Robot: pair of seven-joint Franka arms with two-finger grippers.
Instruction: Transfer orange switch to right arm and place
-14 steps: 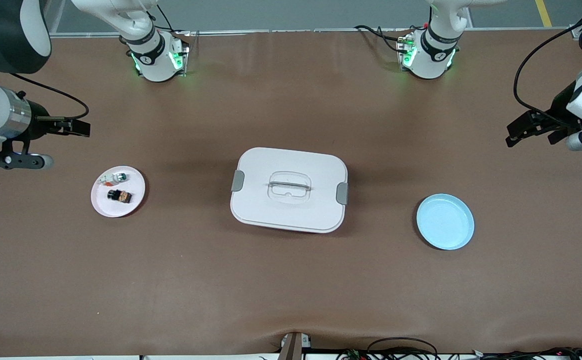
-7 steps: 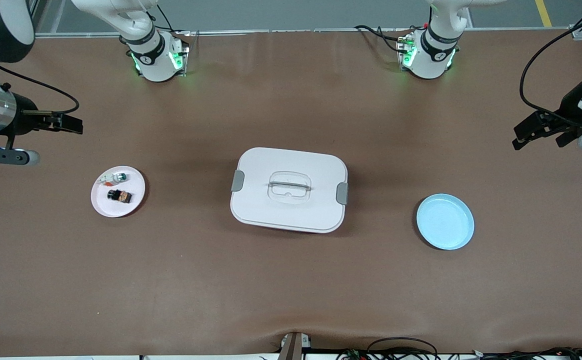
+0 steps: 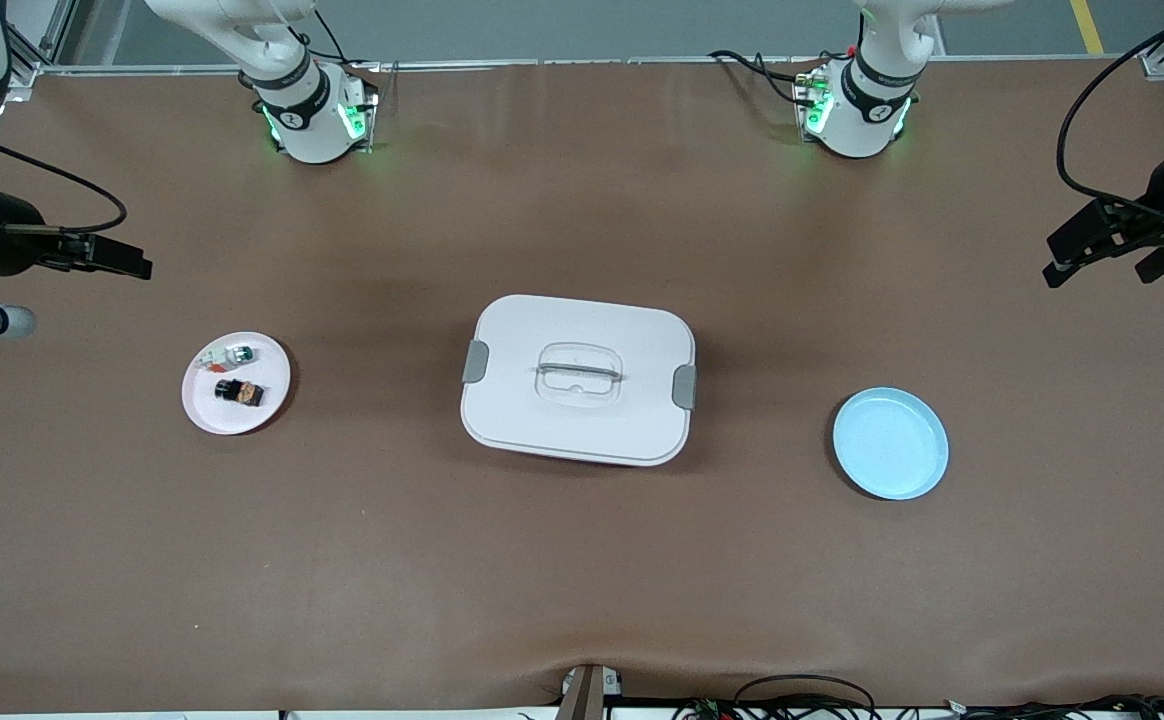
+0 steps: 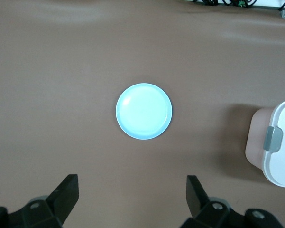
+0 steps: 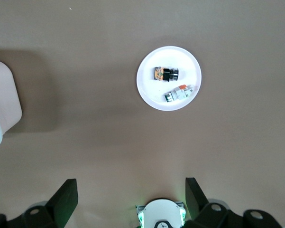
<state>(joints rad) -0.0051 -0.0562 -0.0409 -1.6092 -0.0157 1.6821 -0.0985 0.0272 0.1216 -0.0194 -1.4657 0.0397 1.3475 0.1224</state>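
You see both arms pulling outward from a second ago: the right gripper (image 3: pixel 127 262) slides toward its end of the table, the left gripper (image 3: pixel 1107 248) toward its own end, fingers spread as before.

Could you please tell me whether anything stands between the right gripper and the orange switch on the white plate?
Nothing visible does. The right gripper is open, over bare table toward the right arm's end; the orange switch lies uncovered on the white plate, beside a green-capped part.
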